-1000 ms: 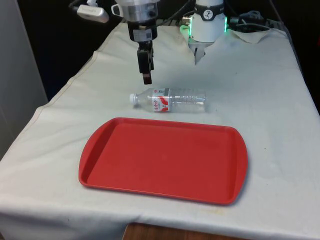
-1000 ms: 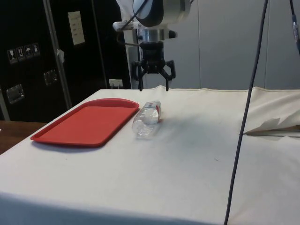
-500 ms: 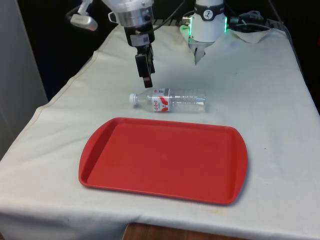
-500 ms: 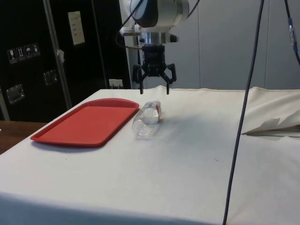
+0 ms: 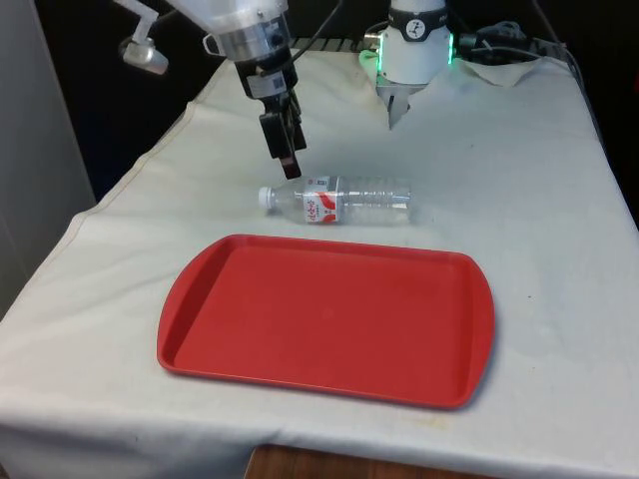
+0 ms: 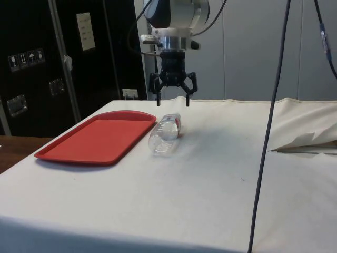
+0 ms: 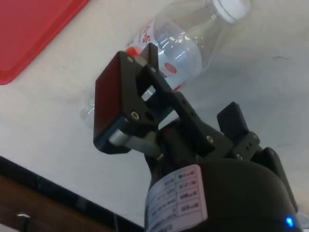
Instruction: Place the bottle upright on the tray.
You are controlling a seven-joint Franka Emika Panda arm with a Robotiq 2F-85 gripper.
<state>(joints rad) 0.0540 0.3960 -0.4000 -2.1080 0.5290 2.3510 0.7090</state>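
Poised for the pickup, the tool point(image 6: 172, 101) hangs wide open and empty above the capped end of the fallen bottle point(image 5: 339, 200), the red tray point(image 5: 329, 317) just beyond

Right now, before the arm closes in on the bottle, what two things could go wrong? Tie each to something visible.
1. The bottle lies on its side on the cloth; being round, it may roll away if the open hand, hovering above its cap end, nudges it.
2. A grip near the cap may let the body swing when lifted, so it could tip over on the red tray instead of standing.
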